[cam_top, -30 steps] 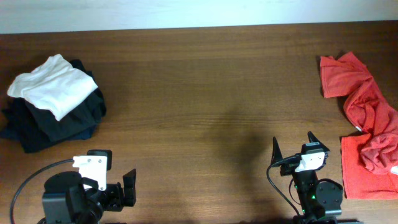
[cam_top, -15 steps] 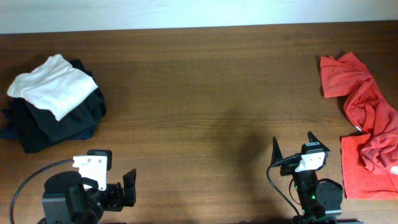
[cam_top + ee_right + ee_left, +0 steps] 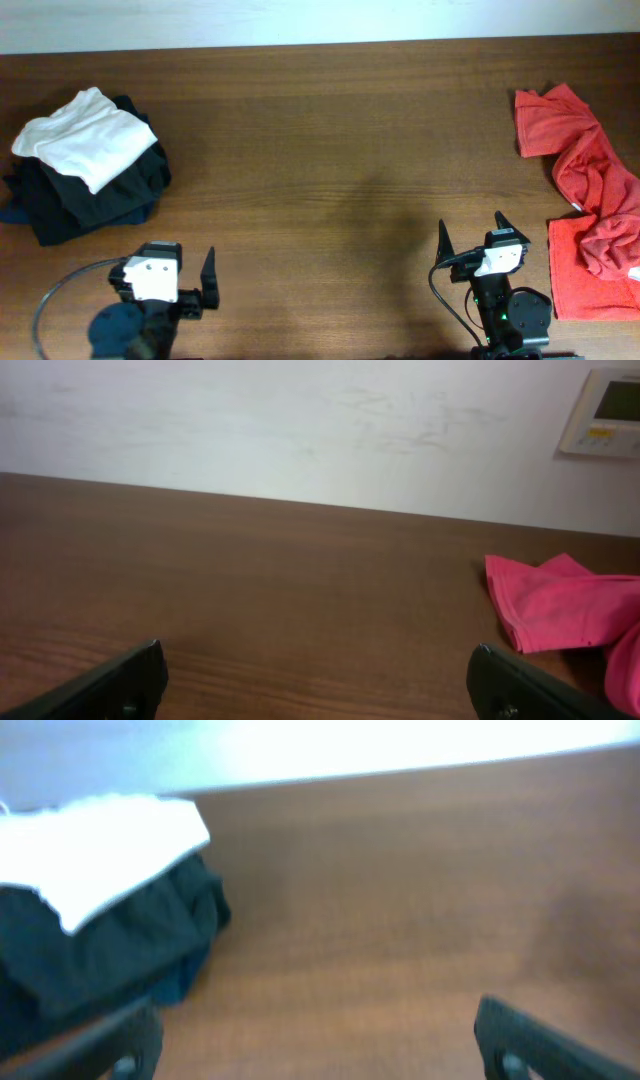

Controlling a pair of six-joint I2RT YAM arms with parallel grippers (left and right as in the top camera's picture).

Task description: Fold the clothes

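Worktop point(image 3: 330, 150): dark brown wood grain, running up to a pale wall point(image 3: 300, 430) along its far edge.

Clothes, left lot: white garment point(image 3: 88, 140), loosely folded, lying on top of a stack of black garments point(image 3: 75, 205) at the left edge of the worktop. The black cloth sticks out beneath the white on the near and right sides. A dark blue hem shows at the bottom of the stack. The left wrist view is blurred but shows the same stack ahead and to the left.

Clothes, right lot: red garments point(image 3: 595, 200), unfolded and crumpled, spread along the right edge from the far side down towards the near right corner. The nearest part lies flatter than the rest. One corner of the red cloth shows in the right wrist view.

Left gripper point(image 3: 165, 285): at the near edge, left of centre, pointing towards the far edge, jaws spread wide with nothing between them. It is well apart from the black and white stack. A grey cable point(image 3: 55, 295) loops beside it.

Right gripper point(image 3: 470, 235): at the near edge, right of centre, jaws likewise spread wide and empty, its dark fingers point(image 3: 110, 685) over bare wood. It stands near the red garments but not touching them.

Wall panel point(image 3: 600, 412): pale, with a small screen, fixed to the wall above the far right corner.
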